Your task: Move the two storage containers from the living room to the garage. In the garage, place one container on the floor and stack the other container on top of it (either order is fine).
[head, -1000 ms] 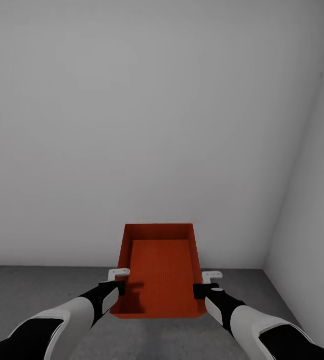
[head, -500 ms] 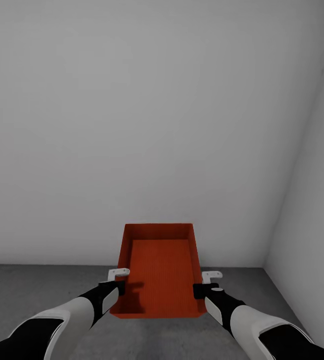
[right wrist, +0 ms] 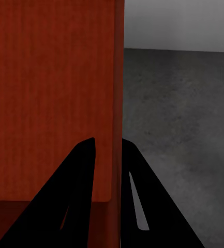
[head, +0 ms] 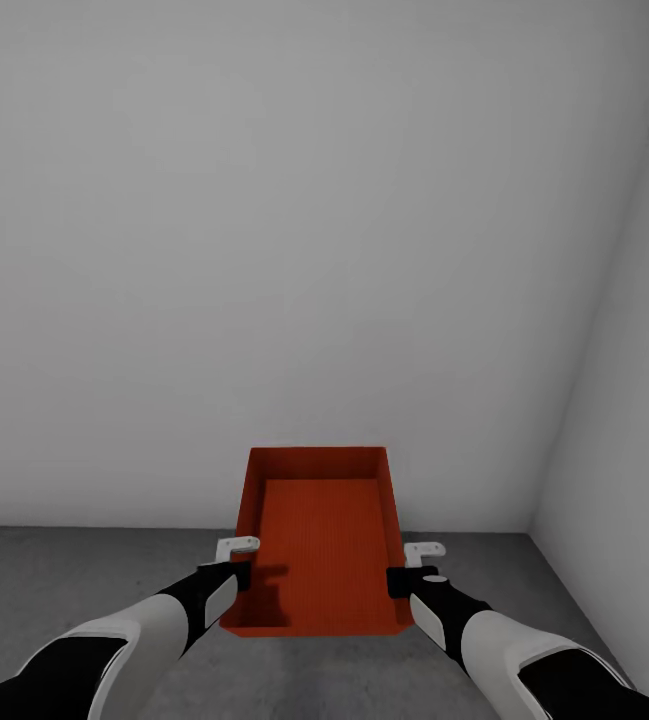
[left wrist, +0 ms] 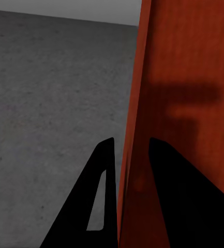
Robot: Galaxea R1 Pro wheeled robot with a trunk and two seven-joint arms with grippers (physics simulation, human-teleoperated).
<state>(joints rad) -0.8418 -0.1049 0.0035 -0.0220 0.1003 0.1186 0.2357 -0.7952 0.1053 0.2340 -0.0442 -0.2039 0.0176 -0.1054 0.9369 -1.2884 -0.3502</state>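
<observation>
One orange-red storage container (head: 319,545) hangs in front of me over the dark grey concrete floor (head: 74,580) of the garage, held by both arms. My left gripper (head: 236,570) is shut on its left wall (left wrist: 135,129), one finger (left wrist: 99,196) outside and the other inside. On the opposite side, my right gripper (head: 402,578) is shut on the right wall (right wrist: 117,103), with a finger (right wrist: 137,201) on the outer face. The bin is level and empty. Its bottom is hidden, so I cannot tell if it touches the floor.
A plain pale grey wall (head: 294,250) rises just beyond the container, and a second wall (head: 624,450) meets it in a corner at the right. Concrete floor (right wrist: 184,113) stretches on both sides of the bin.
</observation>
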